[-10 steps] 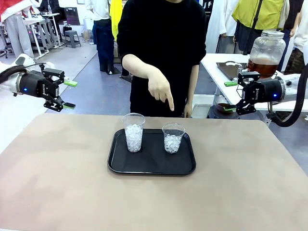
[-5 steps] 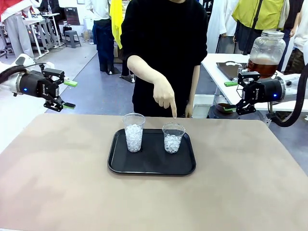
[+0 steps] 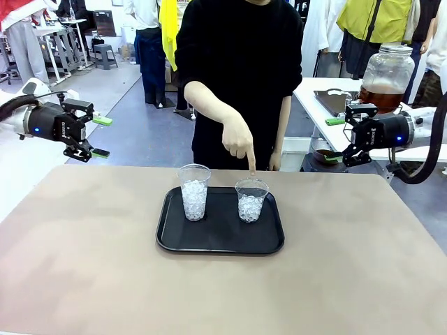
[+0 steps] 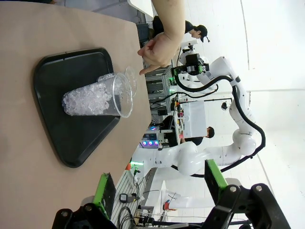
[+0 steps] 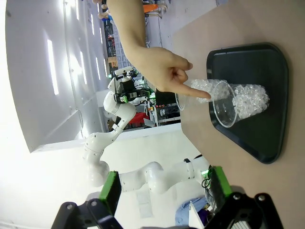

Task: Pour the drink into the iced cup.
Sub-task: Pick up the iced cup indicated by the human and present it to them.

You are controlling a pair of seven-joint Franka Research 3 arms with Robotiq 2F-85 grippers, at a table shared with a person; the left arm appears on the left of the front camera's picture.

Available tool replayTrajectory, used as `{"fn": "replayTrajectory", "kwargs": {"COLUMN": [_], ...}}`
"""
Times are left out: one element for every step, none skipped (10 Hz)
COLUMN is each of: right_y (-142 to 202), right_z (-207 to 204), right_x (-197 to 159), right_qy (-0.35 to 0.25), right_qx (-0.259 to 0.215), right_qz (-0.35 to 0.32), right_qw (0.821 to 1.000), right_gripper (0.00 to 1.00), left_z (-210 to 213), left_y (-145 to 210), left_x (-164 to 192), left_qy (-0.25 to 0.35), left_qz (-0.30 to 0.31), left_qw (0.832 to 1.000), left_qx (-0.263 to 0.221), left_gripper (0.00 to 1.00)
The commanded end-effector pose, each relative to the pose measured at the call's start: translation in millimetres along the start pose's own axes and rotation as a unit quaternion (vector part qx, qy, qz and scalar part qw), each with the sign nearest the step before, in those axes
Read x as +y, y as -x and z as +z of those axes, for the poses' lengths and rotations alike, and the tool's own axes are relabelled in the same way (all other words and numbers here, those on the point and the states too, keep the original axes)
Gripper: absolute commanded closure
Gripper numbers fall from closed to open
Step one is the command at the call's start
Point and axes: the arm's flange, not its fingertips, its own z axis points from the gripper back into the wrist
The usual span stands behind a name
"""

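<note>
The tray (image 3: 220, 241) is black. The table (image 3: 84, 265) is light brown. The taller cup (image 3: 194, 174) and the shorter cup (image 3: 251, 188) are see-through, with white ice (image 3: 194, 202) in them. The person's top (image 3: 237, 63) is black. The jar (image 3: 388, 70) is see-through, with brown drink (image 3: 380, 99) in it. The left gripper (image 3: 101, 137) and right gripper (image 3: 333, 139) are black with green pads (image 3: 103, 121).

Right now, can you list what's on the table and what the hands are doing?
tray: black, holding a taller cup and a shorter cup, both iced
person's hand: pointing down at the shorter cup
robot's left hand: open, empty, in the air
robot's right hand: open, empty, in the air
drink: brown, in the big jar
</note>
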Motion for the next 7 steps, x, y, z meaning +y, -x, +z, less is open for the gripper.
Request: {"fn": "replayTrajectory", "kwargs": {"right_y": [0.0, 5.2, 13.9, 20.7, 28.6, 36.7, 43.7], "right_z": [0.0, -3.9, -6.7, -7.6, -8.4, -8.8, -9.2], "right_x": [0.0, 2.1, 4.9, 5.7, 7.2, 9.1, 9.4], "right_qy": [0.000, 0.013, 0.017, 0.023, 0.017, 0.003, -0.001], "right_qx": [0.000, 0.025, 0.039, 0.052, 0.066, 0.075, 0.064], "right_qz": [0.000, 0.058, 0.135, 0.195, 0.255, 0.320, 0.383], "right_qw": [1.000, 0.998, 0.990, 0.979, 0.964, 0.944, 0.922], "right_gripper": [0.00, 0.00, 0.00, 0.00, 0.00, 0.00, 0.00], "left_z": [-0.1, -0.1, -0.1, -0.1, -0.1, -0.1, -0.1], "left_y": [2.0, 2.0, 2.0, 2.0, 2.0, 2.0, 2.0], "left_x": [-1.0, -1.0, -1.0, -1.0, -1.0, -1.0, -1.0], "left_qy": [0.002, 0.002, 0.002, 0.002, 0.002, 0.002, 0.002], "left_qz": [0.004, 0.004, 0.004, 0.004, 0.004, 0.004, 0.004], "left_qw": [1.000, 1.000, 1.000, 1.000, 1.000, 1.000, 1.000], "left_qx": [-0.003, -0.003, -0.003, -0.003, -0.003, -0.003, -0.003], "left_gripper": [0.00, 0.00, 0.00, 0.00, 0.00, 0.00, 0.00]}}
